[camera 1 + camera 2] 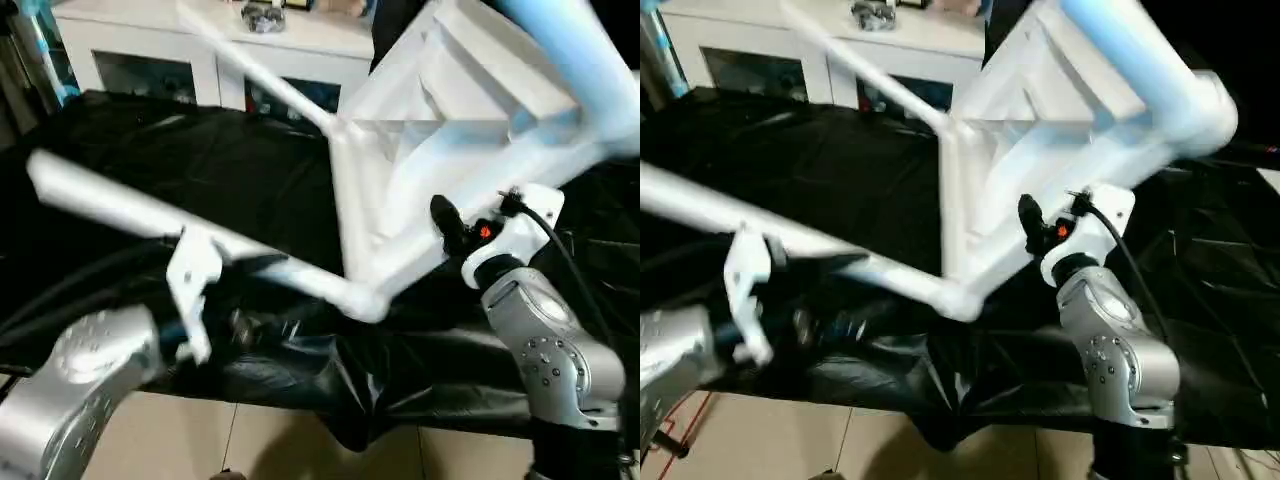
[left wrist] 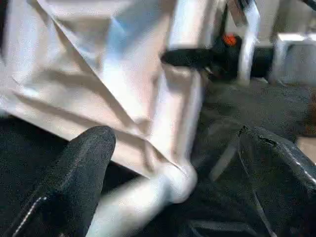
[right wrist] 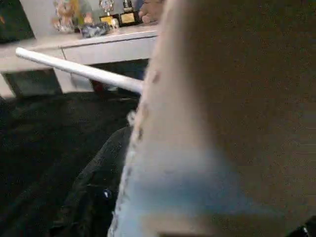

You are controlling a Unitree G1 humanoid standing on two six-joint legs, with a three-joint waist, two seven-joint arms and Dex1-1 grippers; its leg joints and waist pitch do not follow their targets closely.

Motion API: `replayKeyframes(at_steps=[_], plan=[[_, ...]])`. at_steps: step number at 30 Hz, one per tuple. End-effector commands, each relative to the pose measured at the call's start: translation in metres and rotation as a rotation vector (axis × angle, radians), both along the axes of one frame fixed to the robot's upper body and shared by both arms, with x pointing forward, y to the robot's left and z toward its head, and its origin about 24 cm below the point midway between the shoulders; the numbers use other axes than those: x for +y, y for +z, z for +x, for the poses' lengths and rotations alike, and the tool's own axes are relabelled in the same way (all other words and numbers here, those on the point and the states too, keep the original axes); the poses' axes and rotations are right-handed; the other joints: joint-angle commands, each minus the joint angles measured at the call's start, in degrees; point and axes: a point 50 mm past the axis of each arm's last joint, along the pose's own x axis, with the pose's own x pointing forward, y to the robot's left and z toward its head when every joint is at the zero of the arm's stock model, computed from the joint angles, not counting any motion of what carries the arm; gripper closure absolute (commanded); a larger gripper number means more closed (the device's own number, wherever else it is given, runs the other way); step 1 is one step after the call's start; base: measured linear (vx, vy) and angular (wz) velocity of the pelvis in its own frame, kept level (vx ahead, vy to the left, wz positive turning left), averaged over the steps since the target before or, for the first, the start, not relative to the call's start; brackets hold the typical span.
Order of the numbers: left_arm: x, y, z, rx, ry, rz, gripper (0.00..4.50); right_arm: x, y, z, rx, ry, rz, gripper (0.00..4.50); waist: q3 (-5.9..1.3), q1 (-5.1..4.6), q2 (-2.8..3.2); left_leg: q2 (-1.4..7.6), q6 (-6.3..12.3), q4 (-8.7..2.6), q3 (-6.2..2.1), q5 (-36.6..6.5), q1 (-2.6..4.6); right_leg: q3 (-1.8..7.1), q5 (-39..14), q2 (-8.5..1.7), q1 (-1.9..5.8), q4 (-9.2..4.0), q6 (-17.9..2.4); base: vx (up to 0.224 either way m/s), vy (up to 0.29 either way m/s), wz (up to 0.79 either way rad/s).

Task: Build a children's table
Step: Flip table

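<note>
The white tabletop (image 1: 440,130) stands tilted over the black-covered work surface, ribbed underside toward me. One white leg (image 1: 150,215) runs from its lower corner socket (image 1: 365,300) out to the left. A second leg (image 1: 255,70) points back toward the cabinet, and a third (image 1: 570,50) passes at the upper right. My right gripper (image 1: 445,225) is shut on the tabletop's lower edge, with one black finger (image 3: 98,187) lying along the plastic. My left gripper (image 2: 173,140) is open, its fingers (image 2: 84,163) on either side of the lower leg near the socket, apart from it.
A white cabinet (image 1: 200,60) with glass doors stands behind the work surface, small items (image 1: 265,15) on top. Crinkled black sheeting (image 1: 200,150) covers the surface and hangs over its near edge. Light tiled floor (image 1: 300,440) shows below.
</note>
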Motion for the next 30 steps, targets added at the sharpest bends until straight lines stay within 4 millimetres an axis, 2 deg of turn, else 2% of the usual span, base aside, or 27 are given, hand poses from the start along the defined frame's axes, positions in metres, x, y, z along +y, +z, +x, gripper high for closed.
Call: replayKeyframes(at_steps=[1,2,3,5,6,7,8,9,10,13,14,17,18,19,21,22,23,25,27,28,29,30], plan=[[0.003,0.004,0.005,-0.024,0.032,0.003,0.0,-0.02,-0.021,-0.003,0.123,-0.129,-0.13,2.39,-1.9,-0.62,1.66,1.47,-6.49,-4.8,-1.04,-21.3,1.24,2.83,-21.8,-3.41,-0.25,-6.36,-0.3,0.0,0.0,0.0],[0.002,0.006,0.008,-0.033,0.033,0.004,0.0,-0.023,-0.019,-0.003,0.126,-0.152,-0.152,2.4,-1.85,-0.41,2.61,1.46,-6.65,-4.91,-1.3,-21.9,1.3,2.84,-21.8,-3.47,-0.38,-6.22,-0.5,0.0,0.0,0.0],[0.002,0.007,0.01,-0.043,0.029,0.008,0.0,-0.025,-0.018,-0.003,0.128,-0.17,-0.173,2.4,-1.9,-0.54,2.69,1.49,-6.82,-4.85,-1.21,-22.4,1.54,2.85,-21.4,-3.35,-0.61,-6.41,-0.6,0.0,0.0,0.0],[0.001,0.008,0.011,-0.051,0.024,0.013,0.0,-0.027,-0.017,-0.003,0.13,-0.182,-0.193,2.41,-1.92,-0.53,2.26,1.47,-6.69,-4.84,-1.26,-23.3,1.57,2.82,-20.2,-3.13,-0.59,-6.25,-1.1,0.0,0.0,0.0],[-0.001,0.009,0.012,-0.056,0.013,0.011,0.0,-0.029,-0.016,-0.004,0.128,-0.199,-0.222,2.41,-1.93,-0.41,2.68,1.49,-6.68,-4.93,-1.39,-23.1,1.45,2.9,-19.5,-3.2,-0.53,-6.09,-1.5,0.0,0.0,0.0],[-0.002,0.009,0.013,-0.055,0.01,0.008,0.0,-0.029,-0.015,-0.005,0.129,-0.206,-0.228,2.41,-2.01,-0.42,2.53,1.51,-6.65,-4.91,-1.32,-23.0,1.42,2.93,-19.0,-3.19,-0.48,-6.07,-1.7,0.0,0.0,0.0],[-0.003,0.009,0.013,-0.056,0.005,0.008,0.0,-0.03,-0.015,-0.006,0.137,-0.215,-0.232,2.41,-2.05,-0.35,2.75,1.48,-6.64,-4.87,-1.3,-22.9,1.5,2.96,-17.6,-3.05,-0.54,-5.92,-2.1,0.0,0.0,0.0],[-0.004,0.01,0.014,-0.055,-0.003,0.006,0.0,-0.031,-0.016,-0.007,0.139,-0.224,-0.24,2.41,-2.11,-0.22,3.34,1.48,-6.82,-4.86,-1.38,-22.9,1.54,3.0,-17.1,-3.11,-0.56,-5.78,-2.3,0.0,0.0,0.0],[-0.005,0.01,0.014,-0.054,-0.009,0.004,0.0,-0.031,-0.016,-0.007,0.14,-0.231,-0.256,2.41,-2.07,-0.31,3.11,1.48,-6.83,-4.93,-1.42,-22.5,1.21,3.01,-16.4,-3.11,-0.27,-5.72,-2.5,0.0,0.0,0.0],[-0.007,0.008,0.016,-0.058,-0.021,0.026,0.0,-0.031,-0.017,-0.009,0.154,-0.228,-0.323,2.41,-2.05,-0.27,3.19,1.36,-6.66,-4.98,-1.44,-21.6,0.88,3.11,-16.7,-3.21,0.01,-5.72,-2.3,0.0,0.0,0.0],[-0.007,0.008,0.017,-0.07,-0.029,0.044,0.0,-0.03,-0.014,-0.008,0.152,-0.213,-0.394,2.43,-2.06,-0.28,3.17,1.34,-6.55,-5.01,-1.43,-20.9,0.8,3.17,-17.2,-3.2,0.14,-5.8,-1.6,0.0,0.0,0.0],[-0.007,0.01,0.02,-0.087,-0.033,0.055,0.0,-0.028,-0.008,-0.003,0.151,-0.2,-0.453,2.44,-2.07,-0.53,3.1,1.22,-6.56,-4.98,-1.45,-20.7,0.79,3.15,-18.6,-3.19,0.19,-5.89,-1.1,0.0,0.0,0.0],[-0.007,0.01,0.02,-0.09,-0.033,0.058,0.0,-0.028,-0.008,-0.002,0.154,-0.202,-0.455,2.44,-2.11,-0.68,2.7,1.23,-6.45,-4.95,-1.42,-20.6,0.71,3.16,-18.8,-3.25,0.22,-5.93,-1.1,0.0,0.0,0.0],[-0.007,0.011,0.02,-0.091,-0.034,0.057,0.0,-0.028,-0.008,-0.002,0.155,-0.201,-0.46,2.44,-2.11,-0.65,2.9,1.24,-6.45,-4.95,-1.51,-20.6,0.68,3.15,-18.9,-3.36,0.2,-5.88,-1.2,0.0,0.0,0.0],[-0.008,0.012,0.02,-0.097,-0.04,0.053,0.0,-0.026,-0.009,0.001,0.154,-0.188,-0.477,2.44,-2.24,-1.05,2.63,1.27,-6.13,-4.84,-1.44,-19.6,0.48,3.14,-17.4,-3.28,0.25,-5.69,-1.8,0.0,0.0,0.0],[-0.009,0.012,0.02,-0.101,-0.041,0.053,0.0,-0.024,-0.011,0.002,0.154,-0.168,-0.482,2.44,-2.22,-1.1,2.79,1.28,-6.09,-4.87,-1.44,-19.2,0.43,3.15,-17.0,-3.29,0.26,-5.63,-2.0,0.0,0.0,0.0],[-0.009,0.012,0.02,-0.105,-0.042,0.054,0.0,-0.023,-0.012,0.003,0.153,-0.158,-0.487,2.44,-2.21,-1.18,2.63,1.29,-5.97,-4.84,-1.39,-19.0,0.37,3.15,-16.7,-3.27,0.27,-5.66,-2.1,0.0,0.0,0.0],[-0.01,0.013,0.021,-0.119,-0.037,0.056,0.0,-0.021,-0.013,0.005,0.149,-0.142,-0.5,2.44,-2.19,-1.39,2.78,1.32,-5.88,-4.83,-1.36,-18.8,0.37,3.17,-16.0,-3.24,0.25,-5.62,-2.4,0.0,0.0,0.0],[-0.01,0.016,0.028,-0.204,-0.004,0.101,0.0,-0.015,-0.014,0.013,0.102,-0.075,-0.507,2.44,-2.03,-1.74,2.72,1.25,-5.54,-4.82,-1.4,-20.5,0.4,3.16,-19.7,-3.43,0.12,-6.17,-2.0,0.0,0.0,0.0],[-0.01,0.016,0.028,-0.204,-0.004,0.101,0.0,-0.015,-0.014,0.013,0.102,-0.075,-0.507,2.1,-1.98,-1.83,2.73,1.26,-5.61,-4.87,-1.44,-20.9,0.36,3.16,-20.6,-3.44,0.1,-6.21,-1.8,0.0,0.0,0.0],[-0.013,0.022,0.035,-0.326,0.012,0.128,0.0,-0.008,-0.014,0.023,0.039,-0.02,-0.493,2.1,-2.0,-2.01,2.38,1.36,-5.5,-4.9,-1.56,-21.6,0.21,3.08,-22.4,-3.65,0.21,-6.43,-1.4,0.0,0.0,0.0],[-0.013,0.022,0.035,-0.326,0.012,0.128,0.0,-0.008,-0.014,0.023,0.039,-0.02,-0.493,1.76,-2.03,-2.0,2.4,1.29,-5.39,-4.9,-1.63,-21.4,0.08,3.06,-22.8,-3.73,0.28,-6.44,-1.3,0.0,0.0,0.0]])
